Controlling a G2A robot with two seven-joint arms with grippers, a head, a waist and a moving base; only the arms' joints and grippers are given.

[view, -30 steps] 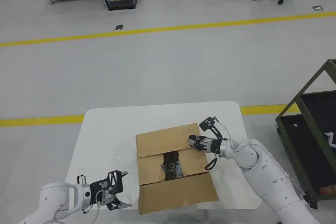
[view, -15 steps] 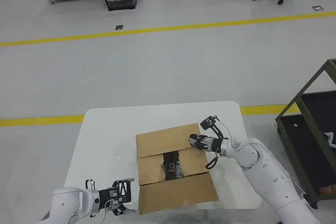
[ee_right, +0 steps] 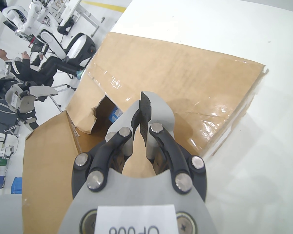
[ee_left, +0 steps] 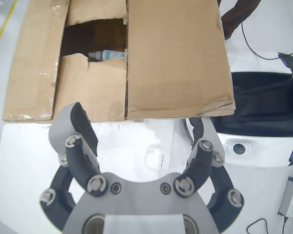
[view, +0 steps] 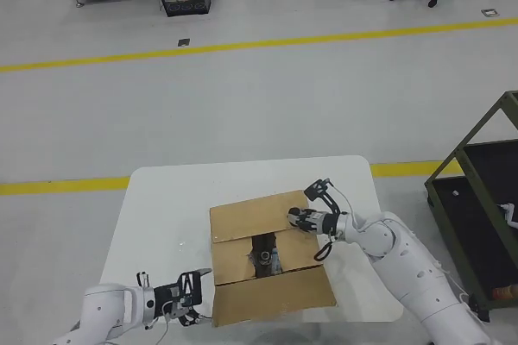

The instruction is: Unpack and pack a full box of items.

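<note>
A cardboard box (view: 242, 222) is set on the counter (view: 164, 216), a bottle (ee_left: 107, 55) seen through its torn top. The left end effector (ee_left: 140, 120) is held open beside the near flap; the right end effector (ee_right: 143, 104) is closed over the far flap.

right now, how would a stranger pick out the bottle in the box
On the white table sits a brown cardboard box with a torn hole in its top flaps. Through that hole lies a small white bottle on its side, pale in the dark opening.
</note>
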